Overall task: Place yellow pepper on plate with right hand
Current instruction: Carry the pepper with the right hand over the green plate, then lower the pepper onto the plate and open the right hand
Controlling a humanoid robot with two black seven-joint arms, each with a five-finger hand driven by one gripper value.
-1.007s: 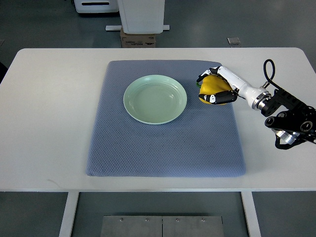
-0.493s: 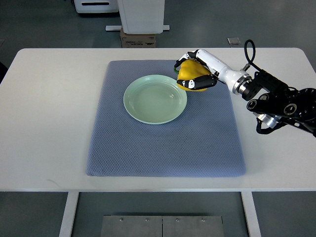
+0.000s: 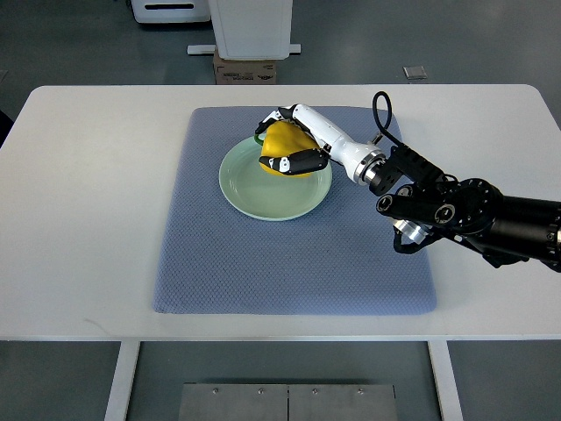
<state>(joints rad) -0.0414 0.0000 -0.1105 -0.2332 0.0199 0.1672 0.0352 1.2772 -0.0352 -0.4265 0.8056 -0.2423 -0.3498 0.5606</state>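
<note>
Your right robot hand [image 3: 282, 146] is wrapped around the yellow pepper [image 3: 285, 145], over the far edge of the plate [image 3: 263, 200]. You still have to lower the pepper onto the plate and let go.

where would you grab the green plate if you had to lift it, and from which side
Grip the plate by its thin raised rim at the near-left edge, coming from the left. That stretch is bare, while the right hand holds the yellow pepper over the far-right part.
</note>
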